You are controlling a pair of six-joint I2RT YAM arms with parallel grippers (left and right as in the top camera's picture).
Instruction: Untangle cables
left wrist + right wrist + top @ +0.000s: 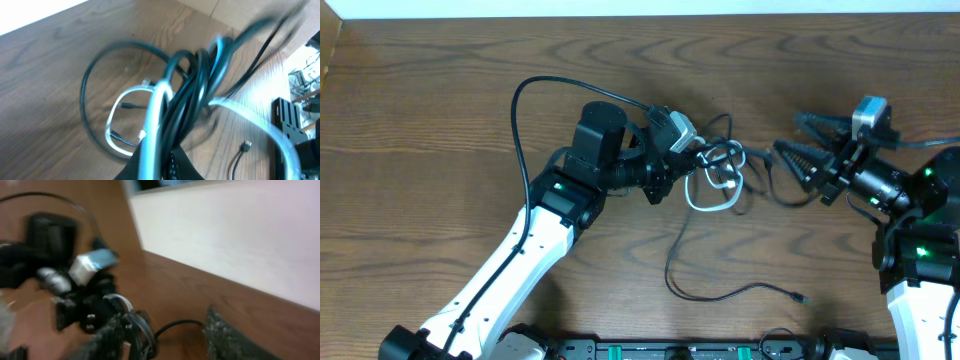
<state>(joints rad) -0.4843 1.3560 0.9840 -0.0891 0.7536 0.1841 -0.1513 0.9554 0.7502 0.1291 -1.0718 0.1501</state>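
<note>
The cables [720, 170] form a small black and white knot at the table's middle, lifted well above it. My left gripper [704, 156] is shut on them. In the left wrist view its jaws [162, 161] pinch a white cord and black cords together, and the cables [195, 80] fan upward, blurred. A white loop [119, 122] hangs below. My right gripper [787, 134] stands open just right of the knot, apart from it. In the right wrist view one black cord [175, 325] runs between its spread fingers [225, 335], and my right gripper [164, 316] holds nothing.
One long black strand [720, 297] trails from the knot toward the front edge and ends in a small plug [801, 297], also seen as a plug [246, 146] in the left wrist view. The left arm's thick black cable [520, 150] arcs over the table.
</note>
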